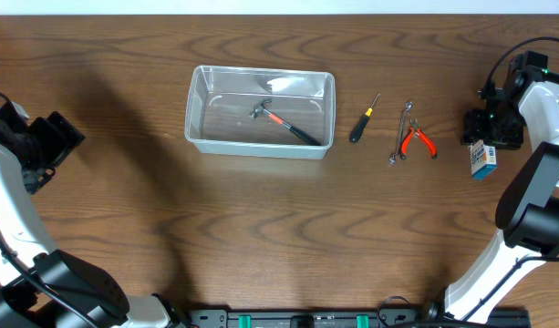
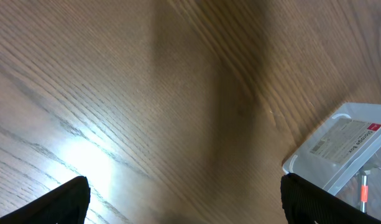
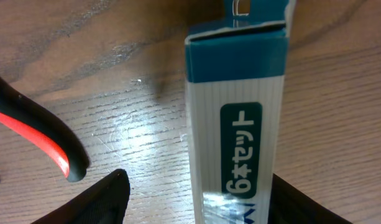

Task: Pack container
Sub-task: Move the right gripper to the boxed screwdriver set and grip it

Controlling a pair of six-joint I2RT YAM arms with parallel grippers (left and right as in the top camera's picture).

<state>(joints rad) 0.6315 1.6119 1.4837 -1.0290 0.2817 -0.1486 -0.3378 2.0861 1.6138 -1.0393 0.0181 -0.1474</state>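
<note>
The clear plastic container (image 1: 195,137) stands at the table's back centre, with a red-and-black hammer (image 1: 284,120) lying inside. Its corner shows in the left wrist view (image 2: 339,146). My left gripper (image 1: 56,137) is open and empty over bare wood at the far left (image 2: 185,208). My right gripper (image 1: 493,128) is at the far right, low over a small blue-and-white box (image 1: 482,159). In the right wrist view its open fingers (image 3: 199,202) straddle the box (image 3: 237,112), which lies closer to the right finger.
A black-handled screwdriver (image 1: 363,120), a silver wrench (image 1: 402,128) and red-handled pliers (image 1: 418,141) lie right of the container. A pliers handle (image 3: 35,137) shows left of the box in the right wrist view.
</note>
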